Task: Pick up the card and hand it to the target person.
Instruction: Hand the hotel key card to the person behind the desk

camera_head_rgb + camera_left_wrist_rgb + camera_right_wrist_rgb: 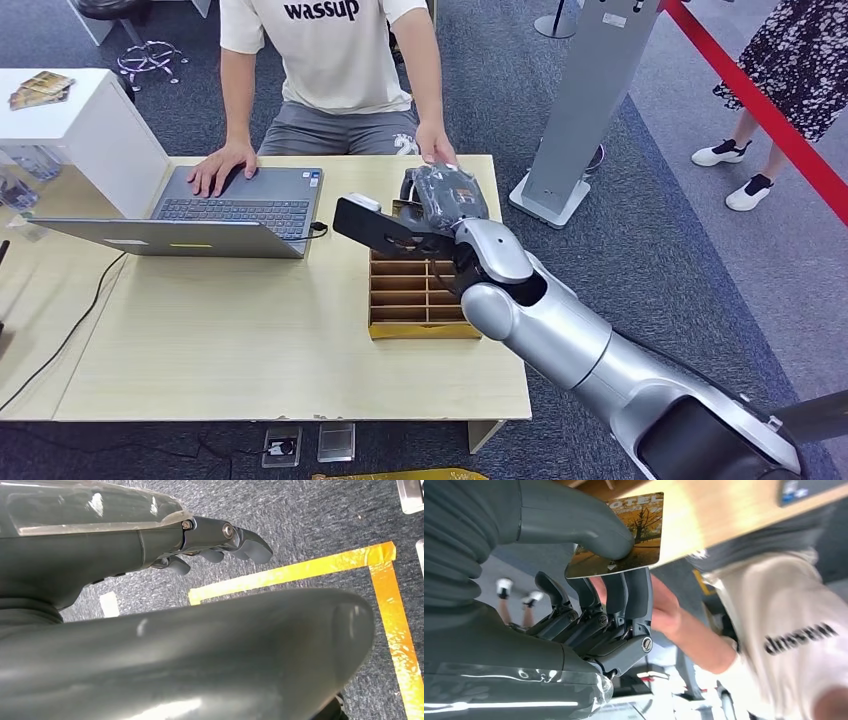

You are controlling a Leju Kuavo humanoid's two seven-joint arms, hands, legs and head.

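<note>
Right hand [440, 200] raised over the wooden slotted box [420, 295] on the surface [250, 340] — thumb and fingers [636, 595] clamped on the card [634, 535], an autumn-tree print. A seated person's hand [437, 150] is held out to it, the other hand on the laptop [230, 205]. Left hand [220, 542] hangs over carpet — fingers extended, slightly bent, holding nothing.
</note>
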